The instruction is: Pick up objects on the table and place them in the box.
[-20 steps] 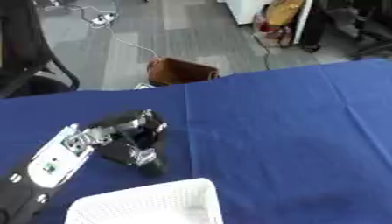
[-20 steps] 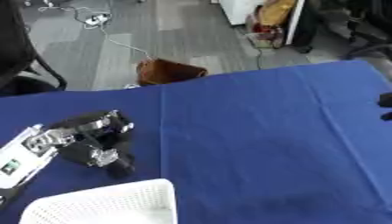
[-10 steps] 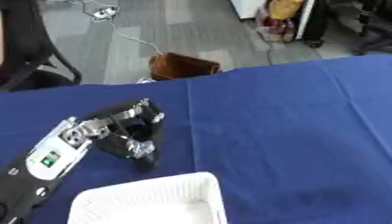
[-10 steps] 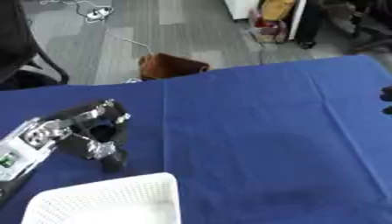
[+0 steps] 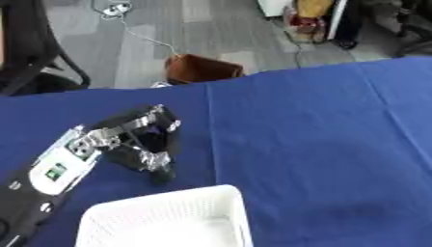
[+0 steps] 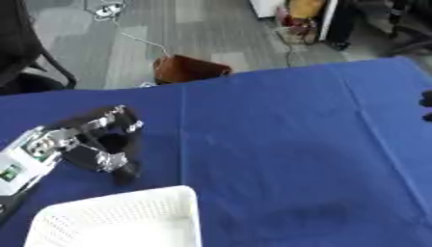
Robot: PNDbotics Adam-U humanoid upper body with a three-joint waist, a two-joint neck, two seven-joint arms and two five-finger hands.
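Observation:
My left hand (image 5: 135, 142) lies low over the blue table (image 5: 320, 135), its black and silver arm coming in from the lower left. A small dark shape (image 5: 160, 177) shows right under the hand, just behind the box; I cannot make out what it is or whether the hand holds it. The box is a white perforated basket (image 5: 160, 198) at the bottom edge, and what shows of its inside looks bare. A dark bit of my right hand (image 6: 427, 99) peeks in at the right edge of the right eye view.
Beyond the table's far edge is grey floor with a brown bag (image 5: 198, 70), a cable and black chair legs (image 5: 42, 72). The blue cloth stretches wide to the right of the basket.
The whole picture has shifted slightly, so the camera moved. My left hand stays in about the same spot behind the basket.

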